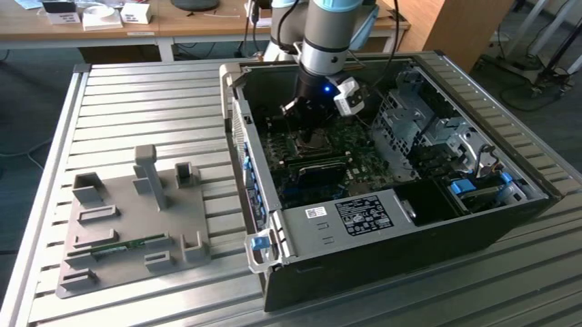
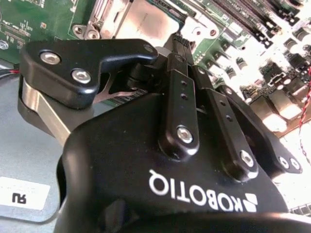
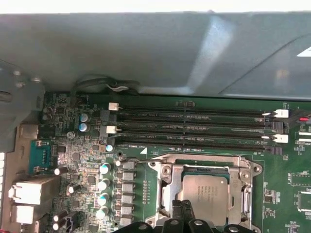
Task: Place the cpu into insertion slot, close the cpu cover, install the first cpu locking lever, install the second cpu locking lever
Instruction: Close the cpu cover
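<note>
- Gripper [image 1: 314,138] is down inside the open PC case [image 1: 509,225], upper-middle of the frame in the exterior view, right over the socket area of the board.
- Clenched or released: clenched.
- cpu [image 3: 204,193] lies flat in the insertion slot [image 3: 206,171]; silver top faces up.
- cpu cover [image 3: 209,159] lies down around the chip, which shows thru its window. Latched or not: can't tell.
- In the first wrist view the gripper tip overlaps one edge of the cpu. Touching or just above: can't tell.
- Long black memory slots [image 3: 194,128] run just beside the socket on the green board [image 3: 73,160].
- Grey fixture tray [image 1: 118,225] sits lower left in the exterior view on the slatted table [image 1: 136,102], well apart from the case.
</note>
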